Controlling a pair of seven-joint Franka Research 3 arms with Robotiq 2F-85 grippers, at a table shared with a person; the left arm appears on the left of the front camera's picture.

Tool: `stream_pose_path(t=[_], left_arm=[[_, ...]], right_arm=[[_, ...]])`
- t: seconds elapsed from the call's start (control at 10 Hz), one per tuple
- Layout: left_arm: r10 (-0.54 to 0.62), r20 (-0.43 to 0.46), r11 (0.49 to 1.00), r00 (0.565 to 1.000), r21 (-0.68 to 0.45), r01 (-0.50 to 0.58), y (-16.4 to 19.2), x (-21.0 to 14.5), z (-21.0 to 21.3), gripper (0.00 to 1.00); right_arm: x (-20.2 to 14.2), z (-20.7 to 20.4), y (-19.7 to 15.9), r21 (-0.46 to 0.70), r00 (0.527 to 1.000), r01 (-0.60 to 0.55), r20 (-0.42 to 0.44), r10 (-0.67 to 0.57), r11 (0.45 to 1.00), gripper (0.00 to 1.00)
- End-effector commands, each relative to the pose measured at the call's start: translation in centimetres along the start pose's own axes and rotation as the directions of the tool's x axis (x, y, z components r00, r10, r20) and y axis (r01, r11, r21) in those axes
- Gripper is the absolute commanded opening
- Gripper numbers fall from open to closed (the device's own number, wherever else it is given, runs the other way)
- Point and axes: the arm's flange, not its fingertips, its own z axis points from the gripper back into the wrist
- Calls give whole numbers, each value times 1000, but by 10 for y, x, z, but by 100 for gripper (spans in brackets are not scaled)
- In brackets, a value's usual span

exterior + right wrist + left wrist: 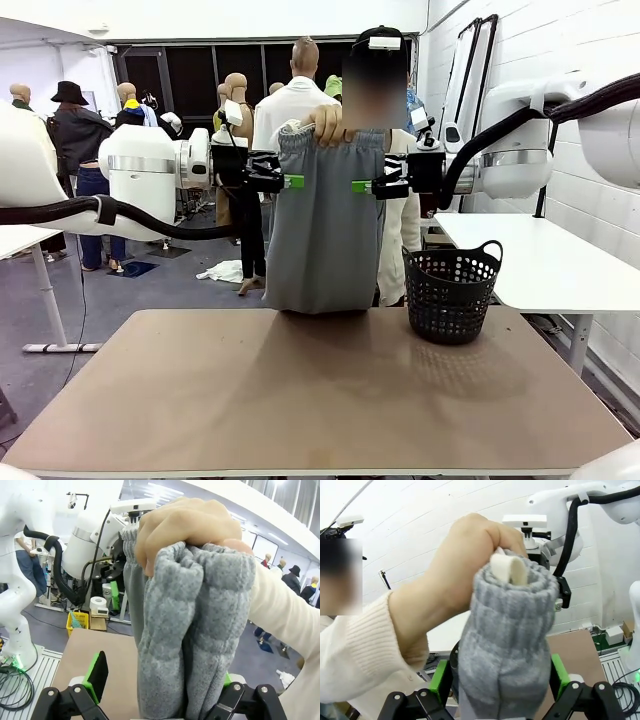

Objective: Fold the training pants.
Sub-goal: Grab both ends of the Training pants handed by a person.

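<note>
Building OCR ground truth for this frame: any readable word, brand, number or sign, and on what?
No text can be read in any view.
training pants: plain grey, no label or print showing.
black basket: no print.
yellow box on the floor behind the table: any print on it is too small to read.

Left arm: extended level, wrist horizontal. The left gripper (290, 181) points toward its partner, jaws spread wide.
Right arm: mirrored pose. The right gripper (360, 186) faces the left one at matching height, close to it, jaws likewise spread.
Person's hand (325, 125): clenched fist, just above and between both grippers, forearm raised.
</note>
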Motion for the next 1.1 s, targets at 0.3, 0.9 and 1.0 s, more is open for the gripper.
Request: stream_pose_path(t=[0.3, 0.9, 1.0], left_arm=[[31, 21, 999, 999, 16, -31, 11, 0, -18, 100], [71, 82, 997, 994, -18, -70, 10, 1, -21, 25], [80, 87, 997, 993, -23, -78, 9, 1, -20, 7]], right_arm=[[7, 2, -10, 26, 999, 7, 41, -8, 1000, 100], [1, -3, -17, 52, 997, 60, 44, -63, 997, 42], [3, -1, -18, 52, 996, 66, 50, -69, 996, 22]])
